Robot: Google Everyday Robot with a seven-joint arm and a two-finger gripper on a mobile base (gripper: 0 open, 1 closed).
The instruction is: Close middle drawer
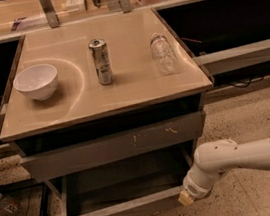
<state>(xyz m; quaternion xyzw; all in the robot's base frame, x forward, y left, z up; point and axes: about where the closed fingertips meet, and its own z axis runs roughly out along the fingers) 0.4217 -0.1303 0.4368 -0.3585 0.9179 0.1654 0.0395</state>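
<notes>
The middle drawer [115, 215] is pulled out of the cabinet, low in the camera view. Its plain grey front faces me and its dark bare interior [126, 182] shows behind it. My gripper [185, 199] is at the end of the white arm [243, 157], which reaches in from the right. The gripper's yellowish tip is against the right end of the drawer's front. Above the open drawer is a taller grey drawer front with white scuff marks [115, 146], standing a little out of the cabinet.
On the beige cabinet top [132, 87] stand a white bowl [36, 82], a metal can [100, 61] and a clear plastic bottle [162, 53] lying down. Dark open shelving flanks the cabinet on both sides. The floor is speckled, with a cable at the lower left.
</notes>
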